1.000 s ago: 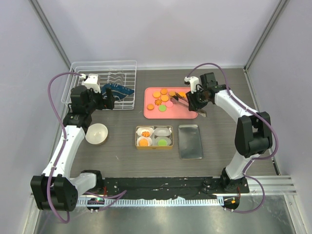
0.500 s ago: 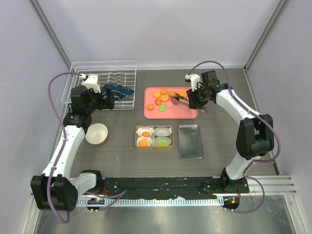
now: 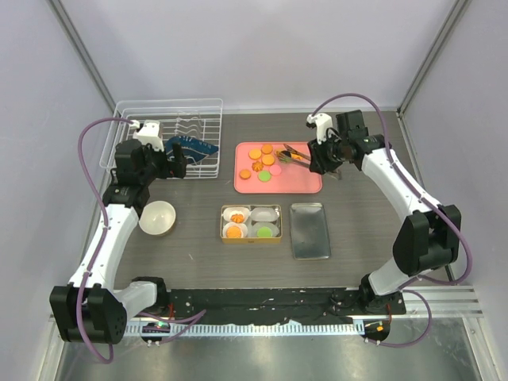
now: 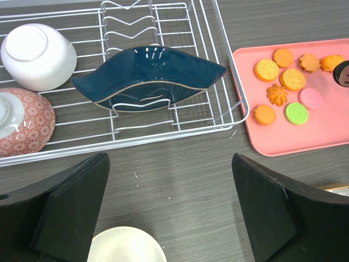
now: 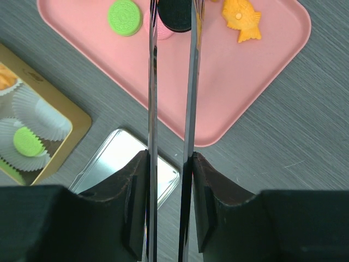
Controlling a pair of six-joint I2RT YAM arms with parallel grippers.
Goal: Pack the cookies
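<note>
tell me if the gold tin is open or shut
Open: the gold tin shows its paper cups and some cookies from above; a silver lid lies flat beside it.

Bright, even overhead light; faint shadows, sharp focus.

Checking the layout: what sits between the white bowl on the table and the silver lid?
The gold tin sits between the white bowl and the silver lid, as the top view shows.

Pink tray (image 3: 305,182); orange, green, pink, blk cookies (image 4: 294,79); navy dish (image 4: 147,76); gold tin (image 5: 77,118); silver tongs (image 5: 190,109).
</note>
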